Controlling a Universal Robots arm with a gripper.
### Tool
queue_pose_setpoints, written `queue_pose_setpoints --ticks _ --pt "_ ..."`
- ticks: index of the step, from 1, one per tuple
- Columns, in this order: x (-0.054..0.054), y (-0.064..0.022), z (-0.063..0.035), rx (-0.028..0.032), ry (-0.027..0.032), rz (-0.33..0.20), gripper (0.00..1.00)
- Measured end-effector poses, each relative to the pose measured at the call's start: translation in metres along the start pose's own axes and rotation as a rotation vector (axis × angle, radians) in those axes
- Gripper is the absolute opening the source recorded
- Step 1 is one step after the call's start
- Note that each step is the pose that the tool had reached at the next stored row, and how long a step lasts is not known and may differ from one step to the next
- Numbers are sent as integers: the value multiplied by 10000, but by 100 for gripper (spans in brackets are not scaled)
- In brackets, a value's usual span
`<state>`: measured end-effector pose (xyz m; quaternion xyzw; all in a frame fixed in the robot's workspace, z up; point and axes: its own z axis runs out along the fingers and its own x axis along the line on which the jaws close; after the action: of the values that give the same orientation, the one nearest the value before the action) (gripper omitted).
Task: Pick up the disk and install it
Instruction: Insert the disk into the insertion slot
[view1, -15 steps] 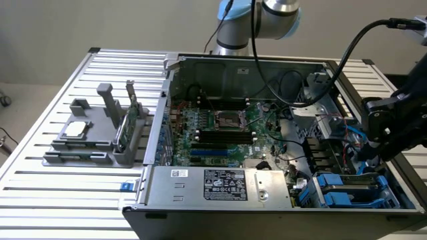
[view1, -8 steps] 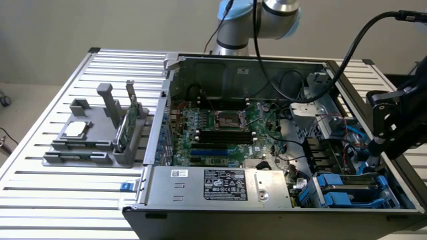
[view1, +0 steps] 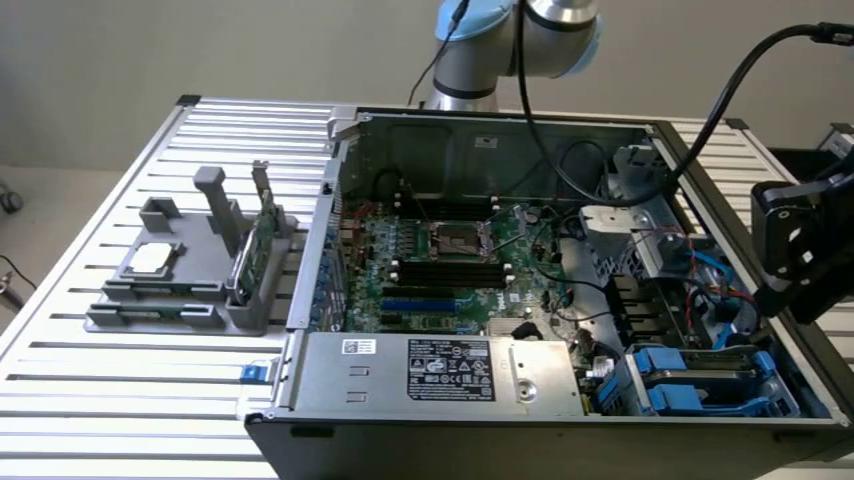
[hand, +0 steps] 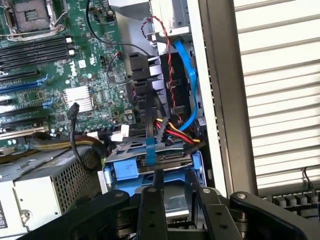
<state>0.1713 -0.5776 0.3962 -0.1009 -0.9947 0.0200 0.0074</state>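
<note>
Open computer case (view1: 441, 150), motherboard (view1: 441, 260), power supply (view1: 427, 370); grey holder (view1: 174, 305) with chip (view1: 151, 258), green card (view1: 254, 255) on slatted worktop (view1: 134, 400).

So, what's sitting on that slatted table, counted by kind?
Open computer case: 1
Grey holder: 1
Square silver chip: 1
Green circuit card: 1
Total: 4

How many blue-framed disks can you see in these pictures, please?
1. The disk lies inside the computer case, at its near corner on the exterior view's right. Another could be hidden beneath it.
</note>
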Motion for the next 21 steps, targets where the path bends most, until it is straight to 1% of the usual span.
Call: queue_pose_setpoints --ticks 3,6,11,21 --pt "-27 6 -1 60 -6 161 31" --pt "-42 9 0 96 -5 367 31" --pt "-45 10 10 101 17 879 31" --pt "-45 11 55 88 81 2256 31"
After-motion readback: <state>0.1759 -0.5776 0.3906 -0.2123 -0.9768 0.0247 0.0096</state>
